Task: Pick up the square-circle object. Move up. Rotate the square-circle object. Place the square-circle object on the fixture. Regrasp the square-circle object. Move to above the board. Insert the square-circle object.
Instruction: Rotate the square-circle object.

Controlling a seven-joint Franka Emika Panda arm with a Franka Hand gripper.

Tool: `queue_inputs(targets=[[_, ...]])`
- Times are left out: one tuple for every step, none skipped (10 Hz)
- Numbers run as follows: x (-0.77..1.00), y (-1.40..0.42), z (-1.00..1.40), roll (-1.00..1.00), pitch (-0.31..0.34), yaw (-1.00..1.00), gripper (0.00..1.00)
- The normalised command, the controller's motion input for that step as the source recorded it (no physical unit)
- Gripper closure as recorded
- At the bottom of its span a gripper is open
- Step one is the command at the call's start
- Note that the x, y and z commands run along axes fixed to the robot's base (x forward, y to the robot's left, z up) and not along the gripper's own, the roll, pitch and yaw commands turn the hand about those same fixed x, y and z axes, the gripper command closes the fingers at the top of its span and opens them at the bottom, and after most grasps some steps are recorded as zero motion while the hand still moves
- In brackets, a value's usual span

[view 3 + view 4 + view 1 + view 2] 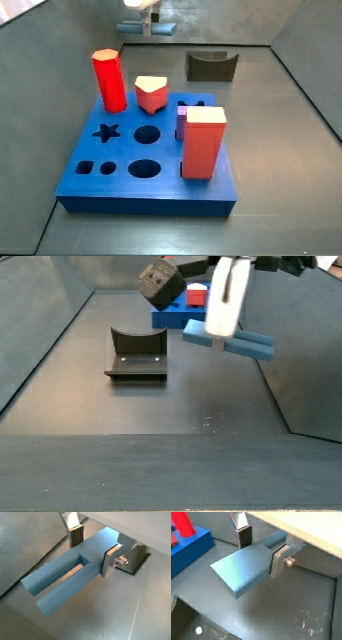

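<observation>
The square-circle object (pixel 60 577) is a slim grey-blue peg with a slot along one side. My gripper (pixel 92 549) is shut on it near its middle, with a finger on each side in both wrist views (pixel 261 549). In a side view the gripper (pixel 225 316) holds the peg (pixel 247 346) roughly level in the air, to the right of the fixture (pixel 136 353). The dark fixture (pixel 211 66) stands on the floor behind the blue board (pixel 147 165). The gripper (pixel 150 22) is high at the back, beyond the board.
On the board stand a red hexagonal column (pixel 110 80), a short red piece with a pale top (pixel 152 95) and a big red block with a pale top (pixel 203 140). The board's corner (pixel 188 549) shows in a wrist view. Grey walls enclose the floor.
</observation>
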Motion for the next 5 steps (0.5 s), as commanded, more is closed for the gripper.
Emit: queue_inputs(targets=[[0.02, 0.01, 0.0, -0.01, -0.004, -1.0, 1.0], [0.02, 0.01, 0.0, -0.01, -0.005, -1.0, 1.0], [0.02, 0.01, 0.0, -0.01, -0.005, -1.0, 1.0], [0.02, 0.01, 0.0, -0.01, -0.005, -1.0, 1.0], [0.02, 0.01, 0.0, -0.01, -0.006, -1.0, 1.0]])
